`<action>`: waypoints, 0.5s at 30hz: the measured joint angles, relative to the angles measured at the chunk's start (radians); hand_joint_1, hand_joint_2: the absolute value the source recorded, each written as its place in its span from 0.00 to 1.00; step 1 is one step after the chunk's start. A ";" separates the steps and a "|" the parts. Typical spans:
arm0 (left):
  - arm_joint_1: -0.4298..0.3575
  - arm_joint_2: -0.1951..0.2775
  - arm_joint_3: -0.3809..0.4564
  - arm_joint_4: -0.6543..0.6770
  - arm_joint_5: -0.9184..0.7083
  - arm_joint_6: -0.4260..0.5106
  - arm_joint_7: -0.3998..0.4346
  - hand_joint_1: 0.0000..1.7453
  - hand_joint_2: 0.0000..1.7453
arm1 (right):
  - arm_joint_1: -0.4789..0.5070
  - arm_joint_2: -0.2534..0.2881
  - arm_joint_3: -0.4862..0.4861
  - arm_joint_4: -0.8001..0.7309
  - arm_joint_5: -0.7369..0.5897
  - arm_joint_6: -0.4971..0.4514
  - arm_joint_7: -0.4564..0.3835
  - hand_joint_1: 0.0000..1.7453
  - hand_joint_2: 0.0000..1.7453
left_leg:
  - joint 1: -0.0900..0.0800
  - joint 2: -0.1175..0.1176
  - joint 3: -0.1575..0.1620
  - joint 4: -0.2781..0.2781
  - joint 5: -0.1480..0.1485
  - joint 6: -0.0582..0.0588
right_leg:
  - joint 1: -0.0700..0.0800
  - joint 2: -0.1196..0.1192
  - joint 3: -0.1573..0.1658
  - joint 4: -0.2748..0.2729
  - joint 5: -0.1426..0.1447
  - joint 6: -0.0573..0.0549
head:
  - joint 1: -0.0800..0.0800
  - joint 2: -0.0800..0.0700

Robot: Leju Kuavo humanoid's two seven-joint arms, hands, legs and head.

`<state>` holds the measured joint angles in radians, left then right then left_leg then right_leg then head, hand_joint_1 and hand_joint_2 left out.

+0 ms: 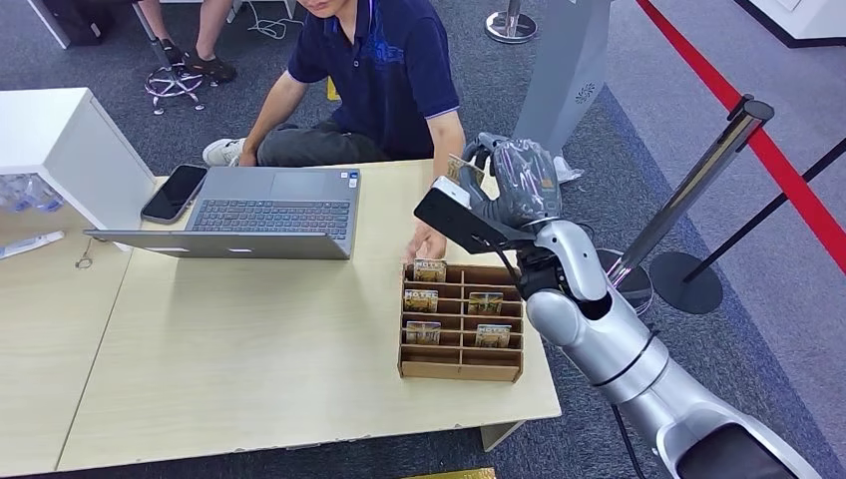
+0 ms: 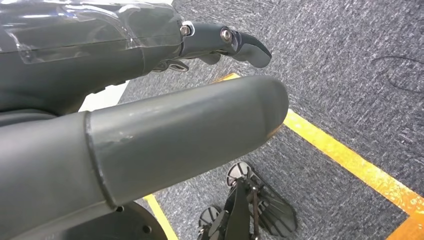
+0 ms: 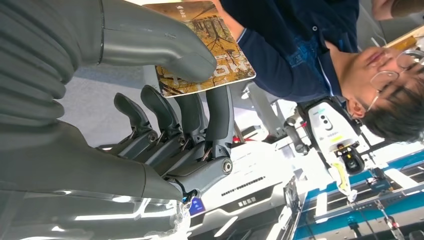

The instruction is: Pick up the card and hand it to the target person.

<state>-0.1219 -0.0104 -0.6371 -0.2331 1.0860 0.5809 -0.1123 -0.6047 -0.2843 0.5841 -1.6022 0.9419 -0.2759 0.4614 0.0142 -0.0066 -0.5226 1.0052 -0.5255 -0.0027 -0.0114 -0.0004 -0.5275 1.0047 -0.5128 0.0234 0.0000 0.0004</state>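
My right hand (image 1: 514, 185) is raised above the table's right side and pinches a card (image 3: 220, 50) between thumb and fingers; the card has a brown and yellow picture on it. In the head view the card (image 1: 465, 168) peeks out beside the hand, close to the arm of a person in a dark blue shirt (image 1: 384, 70) who sits across the table. That person's hand (image 1: 429, 242) rests on the table by the cardboard card tray (image 1: 461, 367), which holds several more cards. My left hand (image 2: 150, 100) hangs over grey carpet, fingers apart, holding nothing.
An open grey laptop (image 1: 264, 212) and a black phone (image 1: 175, 193) lie on the light wooden table (image 1: 249, 349). A white box (image 1: 55, 140) stands at the left. Barrier posts (image 1: 698, 190) with red tape stand to the right, and yellow floor tape (image 2: 350, 160) runs under my left hand.
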 joint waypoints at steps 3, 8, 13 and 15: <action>0.000 0.000 -0.009 0.000 -0.009 -0.003 0.003 0.00 0.00 | -0.012 0.008 0.001 0.035 -0.013 -0.012 -0.014 0.85 1.00 | 0.000 0.000 0.000 0.000 0.000 0.000 | 0.000 0.000 0.000 0.000 0.000 0.000 | 0.000 0.000; 0.000 -0.001 -0.018 0.000 -0.025 -0.005 0.011 0.00 0.00 | -0.035 0.033 0.006 0.115 -0.035 -0.036 -0.049 0.84 1.00 | 0.000 0.000 0.000 0.000 0.000 0.000 | 0.000 0.000 0.000 0.000 0.000 0.000 | 0.000 0.000; -0.002 -0.001 -0.037 0.000 -0.039 -0.008 0.019 0.00 0.00 | -0.058 0.071 0.020 0.224 -0.042 -0.057 -0.072 0.85 1.00 | 0.000 0.000 0.000 0.000 0.000 0.000 | 0.000 -0.001 0.000 0.000 0.000 0.000 | 0.000 0.000; -0.002 -0.002 -0.042 0.000 -0.043 -0.010 0.020 0.00 0.00 | -0.068 0.084 0.027 0.263 -0.036 -0.064 -0.076 0.84 1.00 | 0.000 0.000 0.000 0.000 0.000 0.000 | 0.000 -0.001 0.000 0.000 0.000 0.000 | 0.000 0.000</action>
<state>-0.1238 -0.0127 -0.6787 -0.2331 1.0427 0.5714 -0.0925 -0.6727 -0.2006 0.6107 -1.3397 0.9055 -0.3396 0.3854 0.0144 -0.0069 -0.5229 1.0051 -0.5254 -0.0027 -0.0112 -0.0009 -0.5276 1.0048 -0.5129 0.0233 0.0001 0.0004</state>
